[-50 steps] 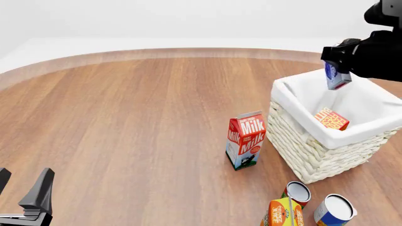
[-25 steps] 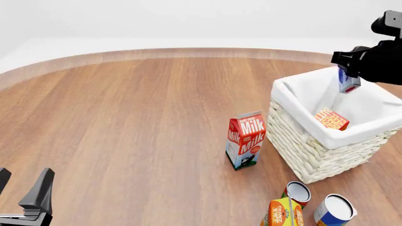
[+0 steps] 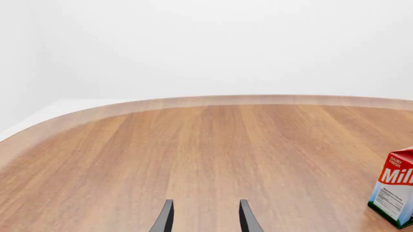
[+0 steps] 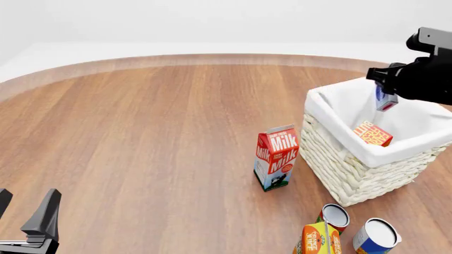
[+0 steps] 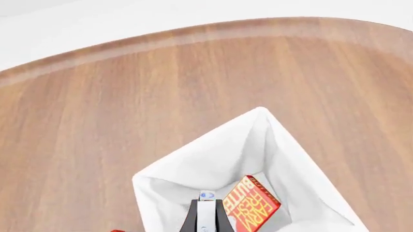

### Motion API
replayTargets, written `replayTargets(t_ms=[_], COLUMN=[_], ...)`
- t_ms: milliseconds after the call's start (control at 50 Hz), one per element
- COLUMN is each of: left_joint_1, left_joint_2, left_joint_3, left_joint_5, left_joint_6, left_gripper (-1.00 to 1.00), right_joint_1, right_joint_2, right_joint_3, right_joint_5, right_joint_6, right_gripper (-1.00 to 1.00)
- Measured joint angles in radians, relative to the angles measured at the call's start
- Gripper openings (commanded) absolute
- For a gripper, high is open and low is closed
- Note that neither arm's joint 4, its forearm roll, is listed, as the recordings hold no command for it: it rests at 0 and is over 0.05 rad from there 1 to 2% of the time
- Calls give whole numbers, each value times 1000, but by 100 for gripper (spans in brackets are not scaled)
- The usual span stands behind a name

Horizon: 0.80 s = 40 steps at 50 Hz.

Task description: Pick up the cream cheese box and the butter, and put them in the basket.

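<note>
Below right claw [image 4: 385, 100]: butter [image 4: 372, 133], lying on basket [image 4: 353, 174] liner floor
Butter axis: tilted, long side diagonal to basket walls
Right claw: clamped on cream cheese box [image 4: 384, 99], over basket
Left claw [image 3: 205, 220]: parted, holding nothing, above bare counter [image 4: 141, 137]
</note>
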<state>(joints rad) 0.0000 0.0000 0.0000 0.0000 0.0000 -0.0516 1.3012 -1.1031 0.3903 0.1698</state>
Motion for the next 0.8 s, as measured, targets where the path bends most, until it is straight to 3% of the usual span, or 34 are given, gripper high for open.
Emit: replayTargets(t_ms=[800], left_joint_1=[0], left_joint_2=[0], left_joint_3=[0], left_joint_5=[0], left_joint_6=[0], left_gripper=[100], right_joint_1=[-14], right_joint_2=[64], right_joint_3=[13], right_joint_5=[-44], right_joint_6=[-11], right_gripper=[-100])
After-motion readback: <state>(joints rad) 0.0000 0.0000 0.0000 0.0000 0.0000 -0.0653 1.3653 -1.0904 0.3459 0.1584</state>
